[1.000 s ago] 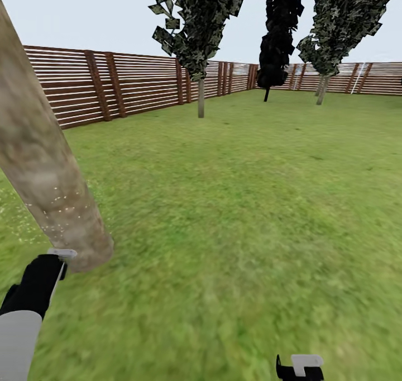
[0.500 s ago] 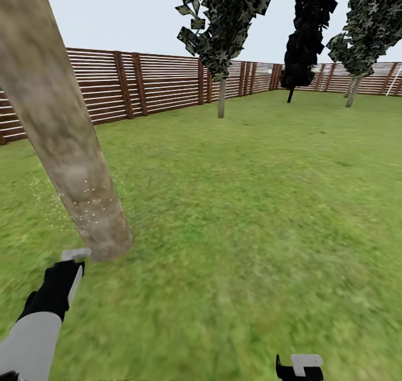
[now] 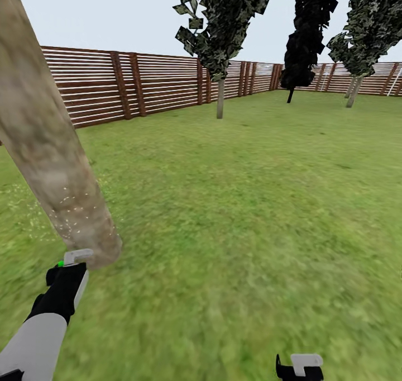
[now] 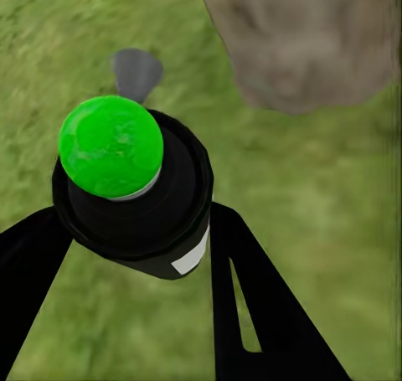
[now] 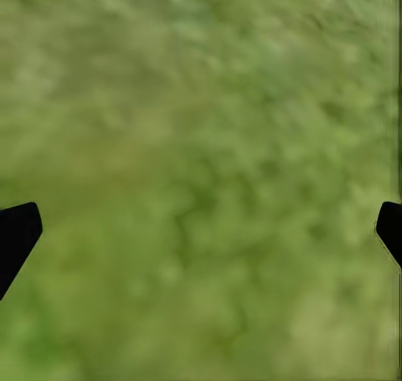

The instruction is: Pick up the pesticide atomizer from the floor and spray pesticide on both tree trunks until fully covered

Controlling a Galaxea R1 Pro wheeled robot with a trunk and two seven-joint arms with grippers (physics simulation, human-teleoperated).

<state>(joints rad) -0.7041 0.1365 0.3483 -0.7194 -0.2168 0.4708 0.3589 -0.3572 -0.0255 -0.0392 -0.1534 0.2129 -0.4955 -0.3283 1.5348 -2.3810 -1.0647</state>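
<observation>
Left gripper: black fingers clamped on the tiny black spray bottle with a white band. Its tip reads green here, not red. In the head view the left gripper sits at 8 o'clock, just short of the base of the thick, pale grey-brown mottled tree trunk; a green dot shows at the gripper tip. The trunk leans up toward 11 o'clock, with fine white specks low down on it and on the green lawn beside it.

Right gripper: fingers spread wide at the frame edges, nothing between them, grass below. Head view has it at 5 o'clock.

Second pale-trunked tree at 12 o'clock, near the brown horizontal-slat wooden fence. Black cone-shaped cypress at 1 o'clock.
</observation>
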